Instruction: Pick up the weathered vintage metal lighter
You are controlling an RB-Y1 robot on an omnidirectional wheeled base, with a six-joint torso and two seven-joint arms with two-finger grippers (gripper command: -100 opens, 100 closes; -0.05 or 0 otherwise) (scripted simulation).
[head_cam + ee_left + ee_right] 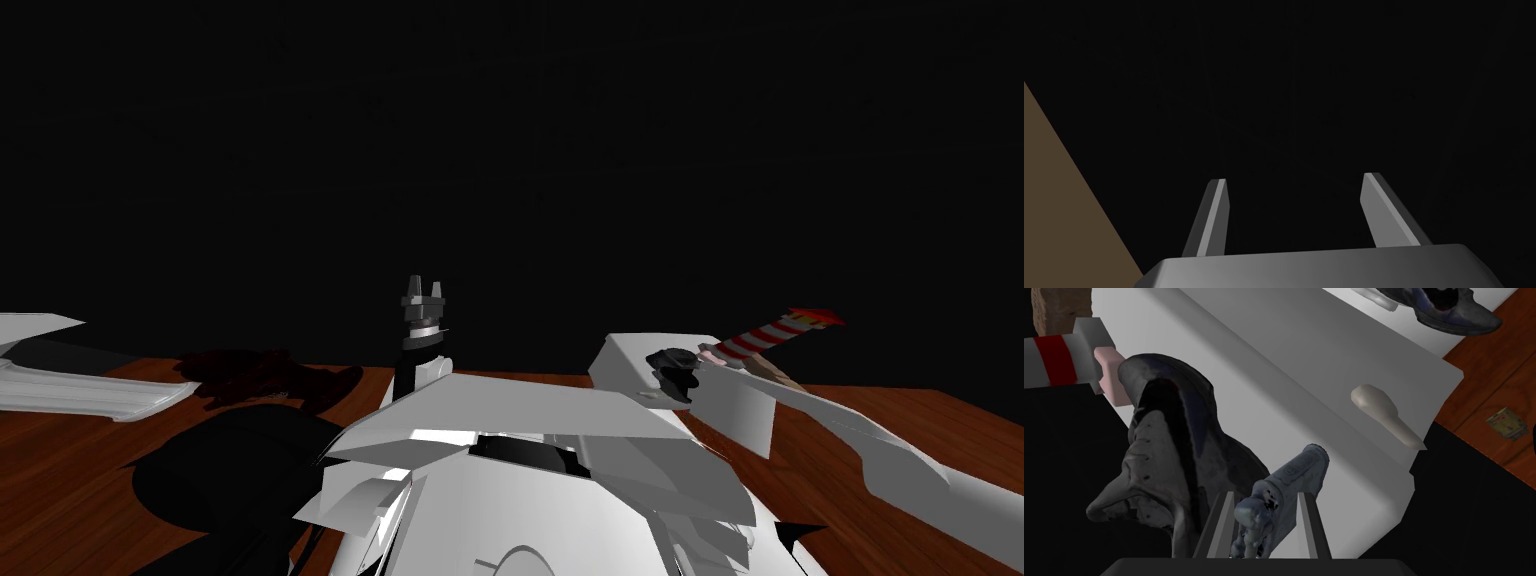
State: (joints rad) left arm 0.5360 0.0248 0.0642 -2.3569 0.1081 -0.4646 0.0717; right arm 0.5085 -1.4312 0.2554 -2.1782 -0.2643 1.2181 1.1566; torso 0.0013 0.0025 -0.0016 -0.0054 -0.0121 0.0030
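In the right wrist view a worn grey-blue metal lighter (1296, 473) lies lengthwise between my right gripper's (1265, 494) two fingers, which stand close together against its sides. It hangs over a white box top (1304, 378); I cannot tell whether it touches it. A dark grey shoe (1164, 448) sits right beside one finger. In the head view the white box (630, 365) is to the right of my chest. My left gripper (422, 288) points up in front of my chest, open with nothing between its fingers (1216, 200).
A second dark shoe (1449, 308) lies at the box's far edge, and a pale knob-shaped thing (1386, 413) lies on the box. A red-and-white striped object (775, 335) sticks out past it. Reddish wooden floor (900, 420) surrounds the box, with a small brass item (1506, 424) on it.
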